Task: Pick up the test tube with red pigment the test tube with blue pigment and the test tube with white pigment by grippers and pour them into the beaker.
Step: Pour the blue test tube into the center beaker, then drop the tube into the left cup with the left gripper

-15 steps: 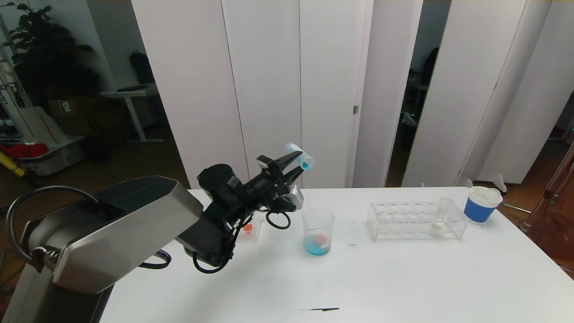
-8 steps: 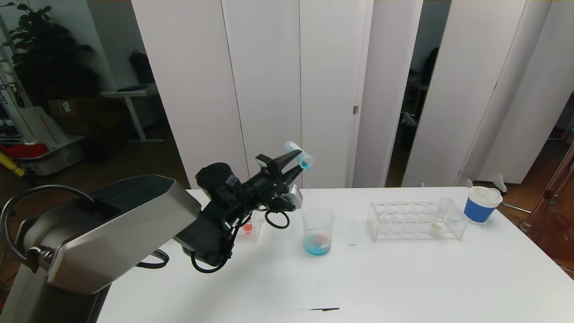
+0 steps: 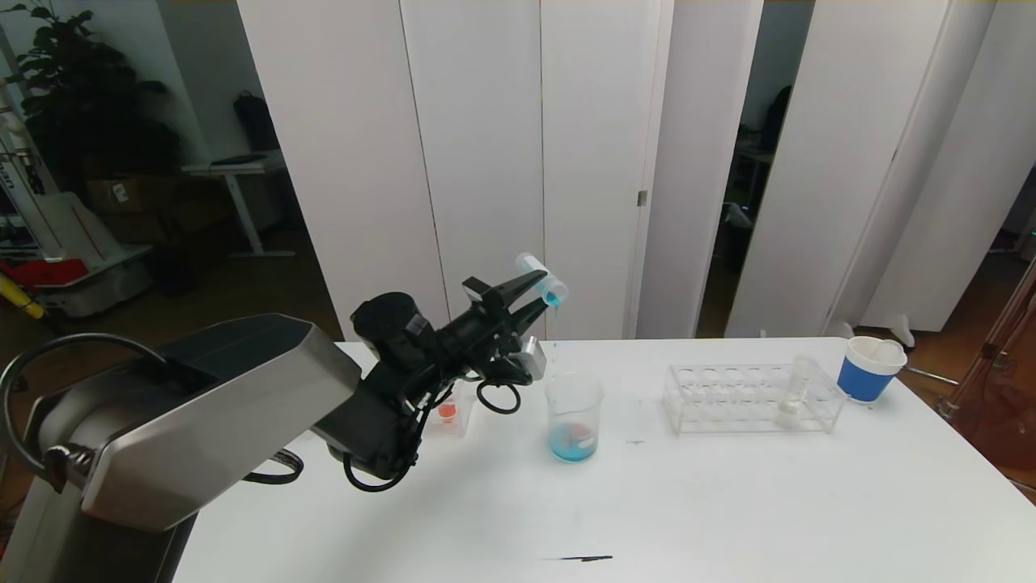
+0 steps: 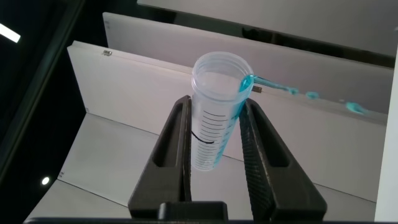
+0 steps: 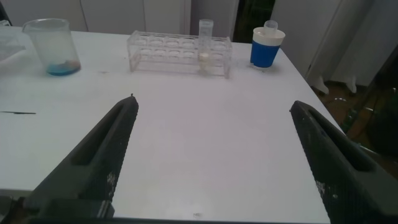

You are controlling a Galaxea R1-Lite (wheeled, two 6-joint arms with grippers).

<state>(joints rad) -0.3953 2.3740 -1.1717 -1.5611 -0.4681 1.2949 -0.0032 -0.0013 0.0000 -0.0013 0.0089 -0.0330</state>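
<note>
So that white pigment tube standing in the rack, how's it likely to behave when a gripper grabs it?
The test tube with white pigment looks like thin clear plastic, so probably light and slightly squeezable. Smooth round walls may slip between fingers. It stands tall in the clear rack, so lifting straight up seems safer than tilting it.

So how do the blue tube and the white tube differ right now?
The blue tube is clamped in the left hand, raised above the beaker; the white tube stands in the rack. The blue tube is tipped mouth-down, with only a little blue at its lip; the white tube is upright, with pale pigment at its bottom. Both are small clear tubes.
</note>
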